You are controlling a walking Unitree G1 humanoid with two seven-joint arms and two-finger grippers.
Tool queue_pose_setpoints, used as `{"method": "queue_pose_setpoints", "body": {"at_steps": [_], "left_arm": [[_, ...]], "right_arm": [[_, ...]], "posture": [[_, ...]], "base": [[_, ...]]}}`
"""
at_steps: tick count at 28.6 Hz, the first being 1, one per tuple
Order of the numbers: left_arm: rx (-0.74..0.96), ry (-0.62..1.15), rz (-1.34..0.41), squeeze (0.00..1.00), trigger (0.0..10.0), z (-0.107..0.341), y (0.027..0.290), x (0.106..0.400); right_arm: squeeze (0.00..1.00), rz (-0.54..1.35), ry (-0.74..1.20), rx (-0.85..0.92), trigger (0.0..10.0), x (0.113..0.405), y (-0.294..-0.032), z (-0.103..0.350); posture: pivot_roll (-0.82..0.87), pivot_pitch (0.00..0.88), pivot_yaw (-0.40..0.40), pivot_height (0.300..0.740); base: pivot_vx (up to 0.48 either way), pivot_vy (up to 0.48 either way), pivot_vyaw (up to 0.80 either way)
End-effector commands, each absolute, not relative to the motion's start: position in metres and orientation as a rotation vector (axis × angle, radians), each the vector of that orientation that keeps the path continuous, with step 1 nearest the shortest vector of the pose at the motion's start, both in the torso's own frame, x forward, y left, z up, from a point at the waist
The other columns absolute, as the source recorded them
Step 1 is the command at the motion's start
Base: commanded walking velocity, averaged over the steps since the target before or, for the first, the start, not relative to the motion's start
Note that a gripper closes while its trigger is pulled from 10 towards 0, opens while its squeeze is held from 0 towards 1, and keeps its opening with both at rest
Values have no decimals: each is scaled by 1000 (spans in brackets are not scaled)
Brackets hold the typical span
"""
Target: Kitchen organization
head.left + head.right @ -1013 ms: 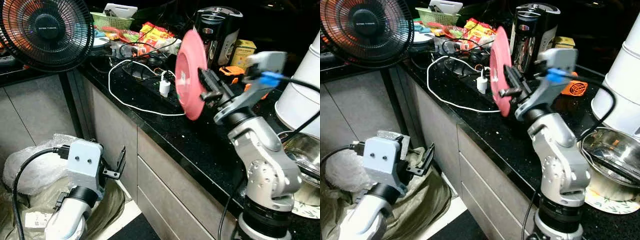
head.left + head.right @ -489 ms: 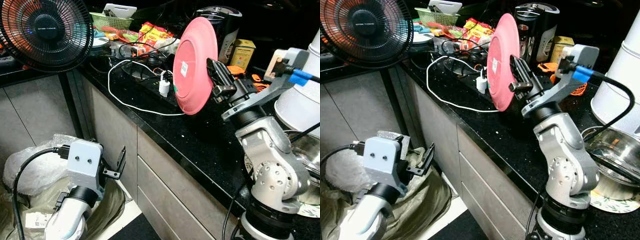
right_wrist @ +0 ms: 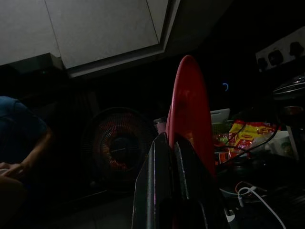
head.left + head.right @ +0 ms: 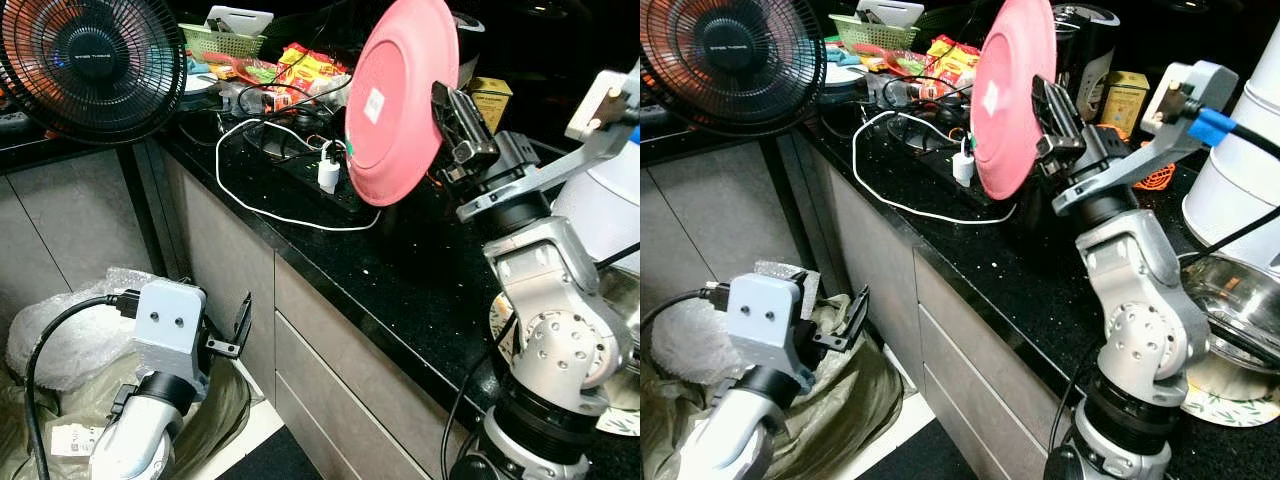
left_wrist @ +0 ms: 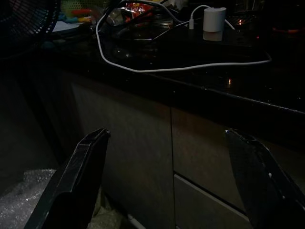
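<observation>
A pink plate (image 4: 400,100) with a white sticker is held on edge in the air above the black countertop (image 4: 400,290), its underside facing left. My right gripper (image 4: 448,105) is shut on the plate's right rim; in the right wrist view the fingers (image 3: 164,157) clamp the plate (image 3: 190,109) edge-on. My left gripper (image 4: 238,328) hangs low beside the cabinet fronts, over a bag on the floor. In the left wrist view its fingers (image 5: 71,186) stand wide apart with nothing between them.
A black fan (image 4: 95,65) stands at the counter's left end. A white cable (image 4: 270,205), charger (image 4: 329,175), snack packets and green basket (image 4: 225,42) clutter the back. A white container (image 4: 610,190) and steel bowl (image 4: 1230,310) sit right. A person's arm (image 3: 19,143) is at the far side.
My right arm has lifted the pink plate higher, with its face turning more to the camera. The left arm has stayed still.
</observation>
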State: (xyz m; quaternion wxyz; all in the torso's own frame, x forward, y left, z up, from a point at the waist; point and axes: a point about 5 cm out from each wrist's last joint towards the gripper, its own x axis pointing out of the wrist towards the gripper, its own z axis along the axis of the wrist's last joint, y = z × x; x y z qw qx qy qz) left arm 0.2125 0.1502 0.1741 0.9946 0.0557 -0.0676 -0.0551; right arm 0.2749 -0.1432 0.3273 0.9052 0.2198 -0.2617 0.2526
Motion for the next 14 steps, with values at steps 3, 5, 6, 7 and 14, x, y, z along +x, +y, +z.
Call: {"method": "queue_pose_setpoints", "body": {"at_steps": [3, 5, 6, 7, 14], "left_arm": [[105, -114, -115, 0, 10000, 171, 150, 213], [105, -112, -117, 0, 10000, 171, 150, 214], [105, -111, -118, 0, 10000, 171, 150, 213], [105, -110, -118, 0, 10000, 171, 150, 213], [106, -105, -122, 0, 10000, 170, 149, 213]], "right_arm": [[0, 543, -535, 460, 10000, 273, -141, 328], [0, 545, -535, 462, 10000, 273, -141, 328], [0, 545, -534, 462, 10000, 273, -141, 329], [0, 545, -534, 461, 10000, 273, -141, 329], [0, 546, -529, 497, 10000, 275, -141, 331]], "posture": [[64, 0, -32, 740], [63, 0, -32, 740], [64, 0, -32, 740], [64, 0, -33, 740], [68, 0, -34, 740]], "base": [[-292, 0, 0], [-292, 0, 0], [-292, 0, 0], [-292, 0, 0], [-170, 0, 0]]}}
